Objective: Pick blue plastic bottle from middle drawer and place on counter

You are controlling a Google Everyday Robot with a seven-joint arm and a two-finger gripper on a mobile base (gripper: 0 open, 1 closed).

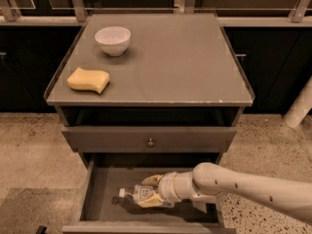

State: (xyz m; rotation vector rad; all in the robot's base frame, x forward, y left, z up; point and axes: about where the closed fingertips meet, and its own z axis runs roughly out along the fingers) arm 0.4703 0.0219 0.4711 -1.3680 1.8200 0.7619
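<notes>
1. I have the gripper [147,192] down inside the open middle drawer [104,201], reaching in from the right side of my view.
2. Its two fingers [152,180] sit on either side of the blue plastic bottle [134,194], one on the far side and one on the near side, and they look closed against its body.
3. The bottle is held on its side above the drawer floor, a little left of the middle, with its white cap [122,193] pointing left, away from the gripper.
4. The cap and a short stretch of the neck stick out past the fingers; the rest of the bottle is partly hidden behind them.
5. The pale arm [243,188] runs from the lower right corner across the drawer's right part to the wrist.
6. Above the open drawer, the upper drawer front [107,139] is shut, with its small round knob [150,142] in the centre.
7. On the counter [185,62] I see a white bowl [112,39] near the back left and a yellow sponge [88,80] near the front left edge, the two well apart.
8. The cabinet stands on a speckled floor [29,145].
</notes>
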